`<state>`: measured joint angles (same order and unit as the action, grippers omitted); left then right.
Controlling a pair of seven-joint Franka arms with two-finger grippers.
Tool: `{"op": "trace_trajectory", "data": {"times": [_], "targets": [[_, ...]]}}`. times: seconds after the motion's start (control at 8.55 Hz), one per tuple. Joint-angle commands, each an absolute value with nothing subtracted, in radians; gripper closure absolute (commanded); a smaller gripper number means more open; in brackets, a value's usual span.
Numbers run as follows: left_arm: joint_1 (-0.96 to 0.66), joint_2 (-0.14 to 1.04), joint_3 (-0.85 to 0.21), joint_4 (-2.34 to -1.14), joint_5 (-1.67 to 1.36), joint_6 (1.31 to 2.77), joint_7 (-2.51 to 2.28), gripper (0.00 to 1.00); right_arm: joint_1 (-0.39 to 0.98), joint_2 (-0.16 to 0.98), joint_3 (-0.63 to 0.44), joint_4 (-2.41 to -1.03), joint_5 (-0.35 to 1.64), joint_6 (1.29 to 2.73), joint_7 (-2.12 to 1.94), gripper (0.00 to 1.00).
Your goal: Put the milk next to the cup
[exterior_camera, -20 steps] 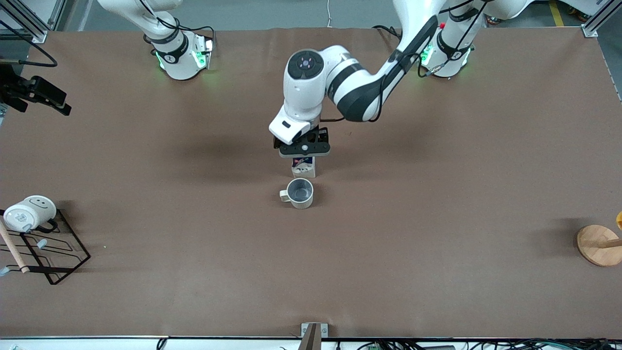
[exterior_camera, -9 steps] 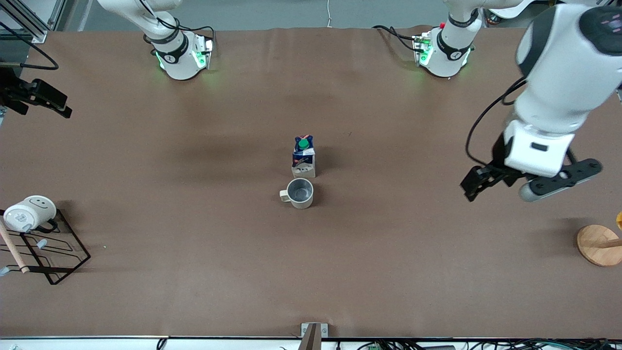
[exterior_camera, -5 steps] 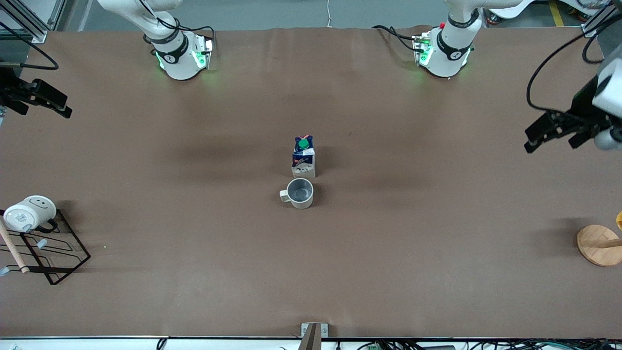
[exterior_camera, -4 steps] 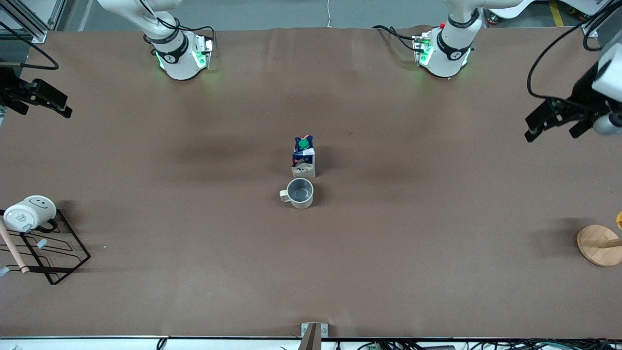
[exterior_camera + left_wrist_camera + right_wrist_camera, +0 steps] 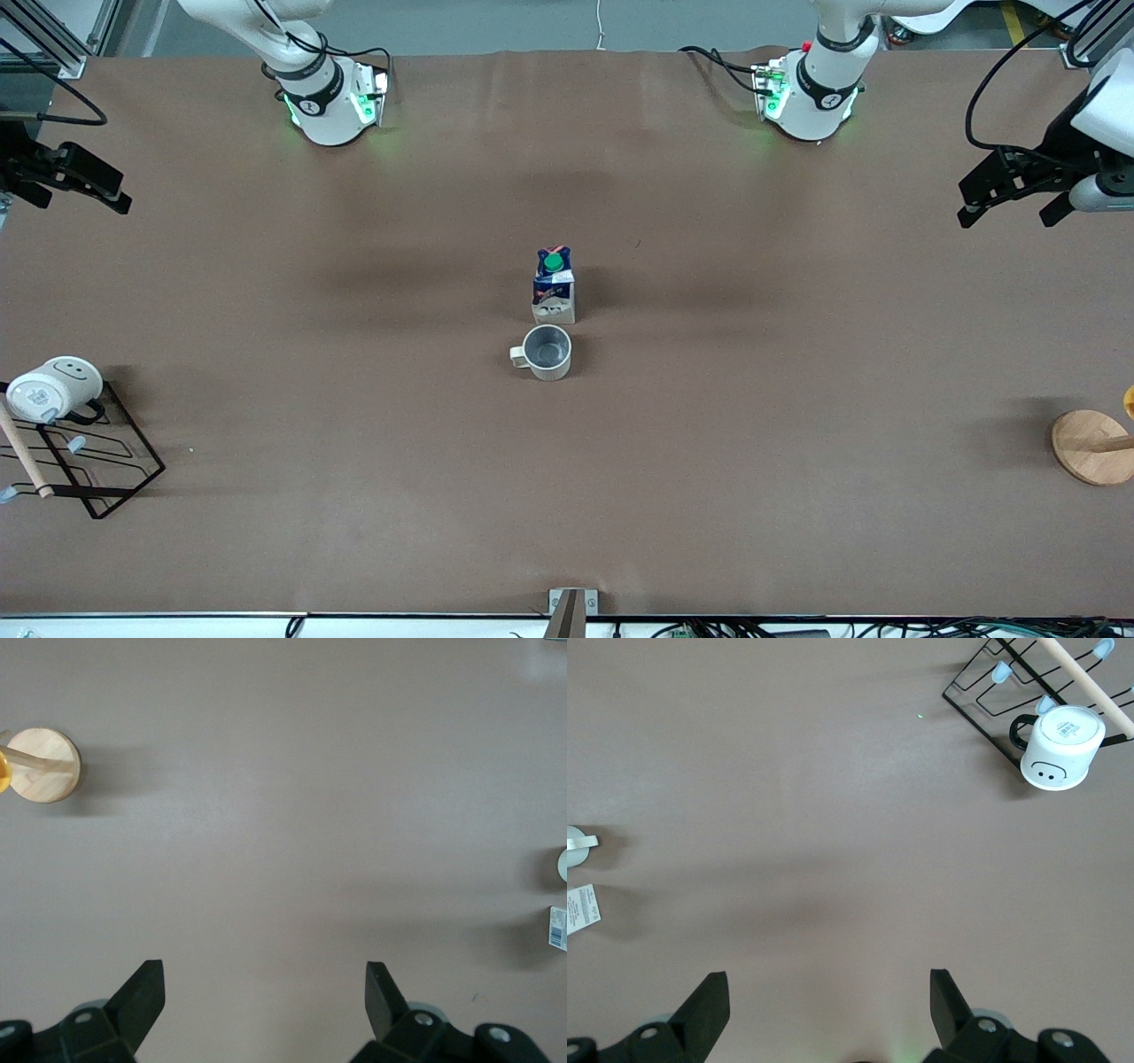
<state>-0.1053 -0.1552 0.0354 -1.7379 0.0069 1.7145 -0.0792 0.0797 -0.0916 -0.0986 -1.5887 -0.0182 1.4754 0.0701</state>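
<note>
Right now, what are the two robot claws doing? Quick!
Left gripper: open, holding nothing, up over the table's left-arm end.
Right gripper: open, holding nothing, waiting.

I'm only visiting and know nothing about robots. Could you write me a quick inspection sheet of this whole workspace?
Surface: brown table, flat.
Job's things: milk upright, close beside the cup, which is nearer the front camera.
Clutter: smiley mug on a black wire rack at the right arm's end; wooden stand at the left arm's end.
Grippers: left gripper open, empty, at the left arm's end; right gripper open, empty, waiting.
Cables: black cable on the left arm.
Surroundings: grey floor beyond the far edge, cables along the near edge.
</note>
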Motion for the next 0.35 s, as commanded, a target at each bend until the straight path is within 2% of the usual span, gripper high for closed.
{"op": "trace_trajectory", "data": {"times": [0.0, 0.23], "targets": [[-0.112, -0.173, 0.043, -1.737, -0.002, 1.678, -0.074, 0.0, 0.068, -0.103, -0.094, -1.583, -0.014, 1.45, 0.066, 0.0], [-0.115, -0.172, 0.038, -1.732, 0.0, 1.675, -0.087, 0.0, 0.052, -0.103, -0.092, -1.583, -0.018, 1.454, 0.063, 0.0]]}}
